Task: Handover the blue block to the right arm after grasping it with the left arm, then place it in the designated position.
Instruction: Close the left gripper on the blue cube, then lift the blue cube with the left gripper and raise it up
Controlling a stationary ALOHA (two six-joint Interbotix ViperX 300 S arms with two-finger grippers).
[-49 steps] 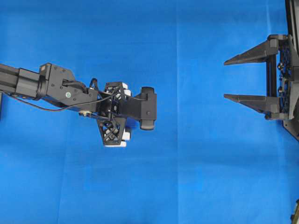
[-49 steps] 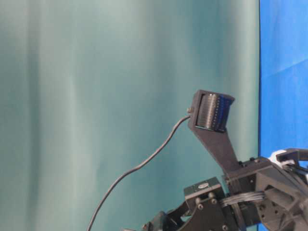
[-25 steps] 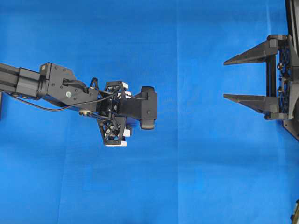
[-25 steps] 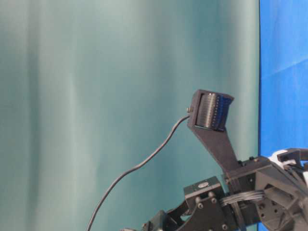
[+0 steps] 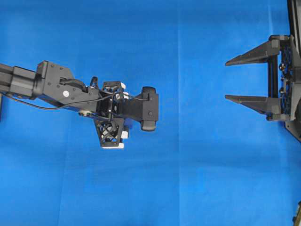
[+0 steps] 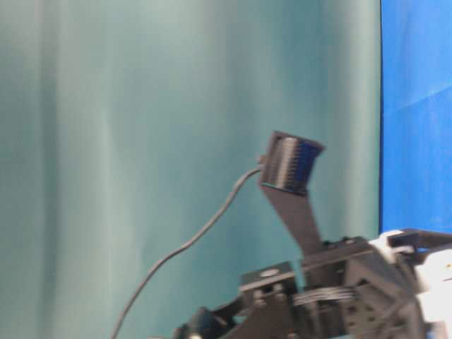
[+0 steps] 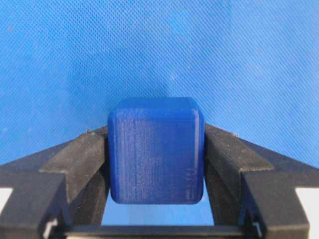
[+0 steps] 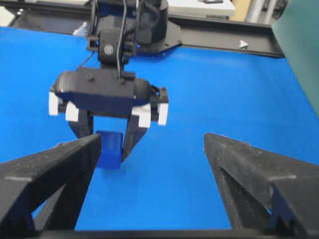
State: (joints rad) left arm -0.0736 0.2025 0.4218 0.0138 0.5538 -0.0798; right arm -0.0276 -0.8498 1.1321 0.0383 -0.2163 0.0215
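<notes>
Closest to me, through the left wrist view, the small dark-blue cube with rounded edges (image 7: pixel 156 150) sits squarely between the two black fingers (image 7: pixel 75 162) of the left gripper (image 7: pixel 155 164), which press on its opposite side faces; its front and top stand clear of them. Below it lies the bright blue cloth (image 7: pixel 159 45) on the worktop (whether the cube is lifted off it I cannot tell from here).

Further off, from the right wrist view, the left gripper with its white corner blocks (image 8: pixel 108 134) points downward with the cube (image 8: pixel 109 148) at its tips. The all-black right gripper (image 5: pixel 233 80) waits well apart at the far side, fingers spread wide.

To do this step well, I judge the left arm should raise the cube level with the waiting fingers, present its free faces to them, and release only once they have closed.
</notes>
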